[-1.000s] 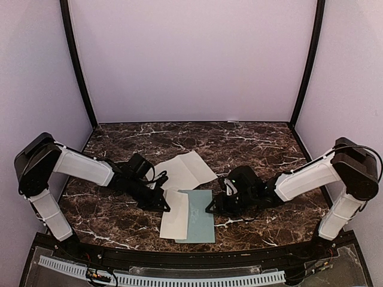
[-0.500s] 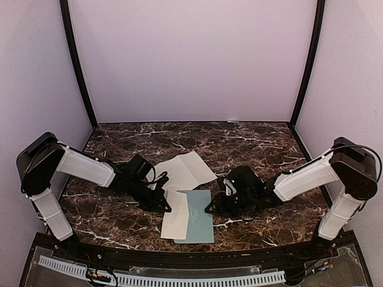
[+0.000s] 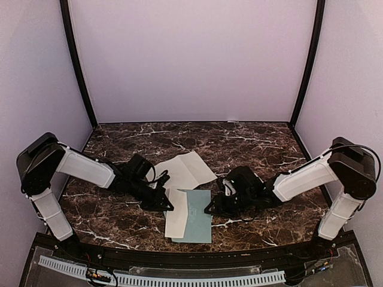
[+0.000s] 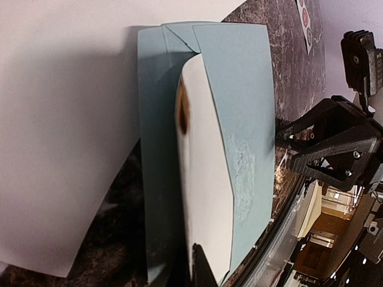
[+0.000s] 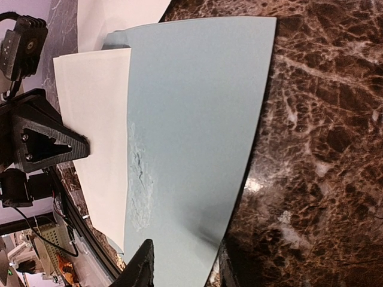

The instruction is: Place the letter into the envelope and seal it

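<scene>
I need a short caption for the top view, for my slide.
Left claw and right claw flank a pale blue envelope, a whitish letter partly inside it, a white sheet behind it.

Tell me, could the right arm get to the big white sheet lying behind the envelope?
Probably yes. The white sheet lies flat and mostly uncovered just beyond the right gripper, which sits open at the envelope. Only the left gripper crowds its near corner.

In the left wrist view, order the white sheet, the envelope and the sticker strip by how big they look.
1. White sheet and envelope, taken by its whole outline: too close to rank, and the sheet runs off frame.
2. Sticker strip: clearly smallest, also cropped.
</scene>
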`<state>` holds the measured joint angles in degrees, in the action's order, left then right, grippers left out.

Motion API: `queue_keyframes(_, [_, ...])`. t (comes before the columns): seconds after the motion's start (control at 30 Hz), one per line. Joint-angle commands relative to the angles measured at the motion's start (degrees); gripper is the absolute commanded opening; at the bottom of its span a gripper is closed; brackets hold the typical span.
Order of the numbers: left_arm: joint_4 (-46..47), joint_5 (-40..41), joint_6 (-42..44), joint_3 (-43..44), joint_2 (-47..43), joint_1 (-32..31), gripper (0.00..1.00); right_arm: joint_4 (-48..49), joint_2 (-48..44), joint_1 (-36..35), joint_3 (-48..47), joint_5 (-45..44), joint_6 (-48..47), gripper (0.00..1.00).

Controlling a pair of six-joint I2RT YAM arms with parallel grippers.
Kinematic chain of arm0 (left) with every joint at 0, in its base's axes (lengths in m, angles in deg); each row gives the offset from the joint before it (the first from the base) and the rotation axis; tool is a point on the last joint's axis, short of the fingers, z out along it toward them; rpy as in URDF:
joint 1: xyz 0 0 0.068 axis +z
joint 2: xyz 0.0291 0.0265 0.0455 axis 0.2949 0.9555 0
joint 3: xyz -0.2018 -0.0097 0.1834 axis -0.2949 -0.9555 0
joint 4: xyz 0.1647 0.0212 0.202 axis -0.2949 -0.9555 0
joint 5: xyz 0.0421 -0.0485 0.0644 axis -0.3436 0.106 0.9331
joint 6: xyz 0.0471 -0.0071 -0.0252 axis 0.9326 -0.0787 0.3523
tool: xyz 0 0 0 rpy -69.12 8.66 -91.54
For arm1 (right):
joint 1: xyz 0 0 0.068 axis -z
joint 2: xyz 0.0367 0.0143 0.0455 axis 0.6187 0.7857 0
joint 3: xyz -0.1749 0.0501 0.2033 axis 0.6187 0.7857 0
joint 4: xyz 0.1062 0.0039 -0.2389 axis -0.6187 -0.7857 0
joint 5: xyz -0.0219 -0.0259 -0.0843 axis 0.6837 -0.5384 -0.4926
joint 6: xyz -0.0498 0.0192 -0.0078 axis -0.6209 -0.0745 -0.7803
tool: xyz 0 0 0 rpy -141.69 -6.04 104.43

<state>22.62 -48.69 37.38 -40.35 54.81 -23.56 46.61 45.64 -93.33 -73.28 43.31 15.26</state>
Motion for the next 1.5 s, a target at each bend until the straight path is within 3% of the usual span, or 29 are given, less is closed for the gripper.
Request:
queue_keyframes(0.0, [1.9, -0.8, -0.7, -0.5, 0.6, -0.7, 0.00, 0.3, 1.3, -1.0, -0.2, 0.6, 0.3, 0.34])
queue_keyframes(0.57, [4.4, -0.6, -1.4, 3.3, 4.6, -4.4, 0.00, -1.3, 3.4, -1.5, -3.8, 1.0, -0.1, 0.32])
queue_keyframes(0.8, [-0.5, 4.9, 1.9, 5.9, 4.3, -5.1, 0.00, -2.2, -0.5, -1.6, -2.7, -2.1, -0.4, 0.34])
queue_keyframes(0.87, [-3.2, 7.3, 3.0, 6.9, 3.0, -5.1, 0.06, -3.1, -2.3, -1.7, -1.9, -3.4, -0.7, 0.36])
queue_keyframes(1.07, [-9.2, 12.7, 4.3, 7.1, -2.4, -5.1, 0.37, -9.5, -7.0, -1.6, -2.2, -7.4, -3.0, 0.39])
queue_keyframes(1.47, [-15.2, 15.4, 5.4, 6.6, -7.9, -5.2, 0.69, -9.1, -9.1, -2.4, -1.4, -7.2, -0.7, 0.40])
